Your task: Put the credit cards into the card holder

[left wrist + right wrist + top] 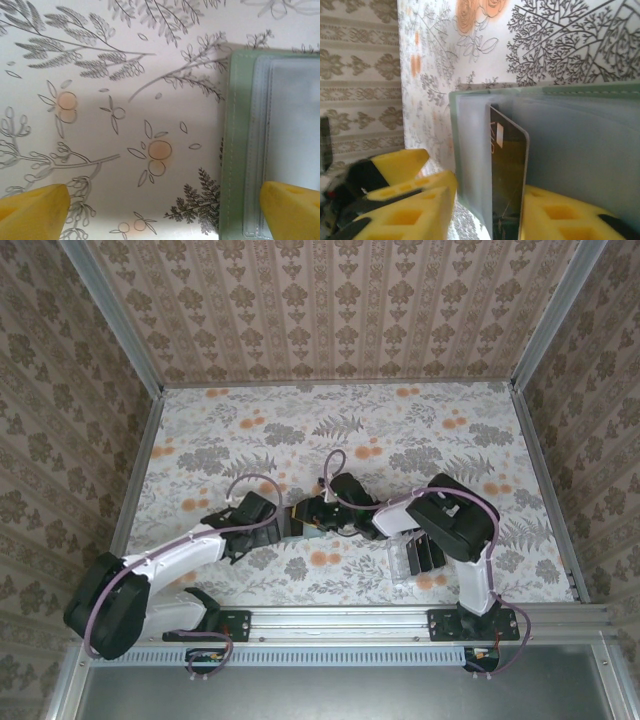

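Floral-print table (420,440), patterned wallpaper walls (330,310) on three sides. The card holder (580,145) lies open near the table's centre, grey-blue inside facing up and a sage-green rim along its edge. One dark credit card (507,170) stands partway in a pocket at the holder's end, with a clear pocket sheet just beside it.

The right claw (490,195) is narrowed to a slim gap, with yellow fingers (415,200) on either side of the card's near end. The card stands between them and the clear sheet sits in the same gap.

The left claw (160,210) is spread wide and holds nothing. One yellow fingertip (35,207) is over bare table and the other is over the holder's clear pockets. Cannot tell if that one touches.

From the top camera both arms reach in toward the centre, with the claws nearly meeting at the holder. A clear plastic rack (412,558) sits on the table by the right arm, apart from the holder.
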Available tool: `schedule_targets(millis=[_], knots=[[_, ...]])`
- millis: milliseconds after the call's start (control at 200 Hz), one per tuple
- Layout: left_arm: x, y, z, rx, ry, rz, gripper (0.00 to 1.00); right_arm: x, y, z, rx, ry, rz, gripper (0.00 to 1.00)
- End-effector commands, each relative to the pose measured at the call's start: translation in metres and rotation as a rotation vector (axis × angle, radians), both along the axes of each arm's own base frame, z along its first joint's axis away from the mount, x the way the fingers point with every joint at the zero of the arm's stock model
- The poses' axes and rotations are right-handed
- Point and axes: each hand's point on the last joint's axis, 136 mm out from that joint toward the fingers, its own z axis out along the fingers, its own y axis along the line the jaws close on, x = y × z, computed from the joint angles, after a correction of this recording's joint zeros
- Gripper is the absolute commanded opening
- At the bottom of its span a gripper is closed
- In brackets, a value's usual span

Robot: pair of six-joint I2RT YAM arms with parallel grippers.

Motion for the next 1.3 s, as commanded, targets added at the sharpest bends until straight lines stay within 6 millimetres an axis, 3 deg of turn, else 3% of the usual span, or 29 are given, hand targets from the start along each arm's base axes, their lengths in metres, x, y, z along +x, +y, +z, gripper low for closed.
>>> schedule_targets(millis=[0,335,710,1295], knots=[[0.011,0.0,0.019,-0.017,-0.027,-0.005,1.0,-0.012,-0.023,-0.026,-0.194,0.057,0.013,0.47],[0.024,0.018,0.025,-0.02,-0.027,0.053,1.0,-0.006,-0.029,-0.005,-0.293,0.019,0.032,0.51],[0.026,0.013,0.008,-0.025,0.029,0.046,1.0,-0.001,-0.024,-0.011,-0.359,0.028,0.064,0.46],[0.026,0.011,-0.005,-0.014,0.063,0.033,1.0,0.0,0.008,-0.008,-0.312,0.033,0.119,0.41]])
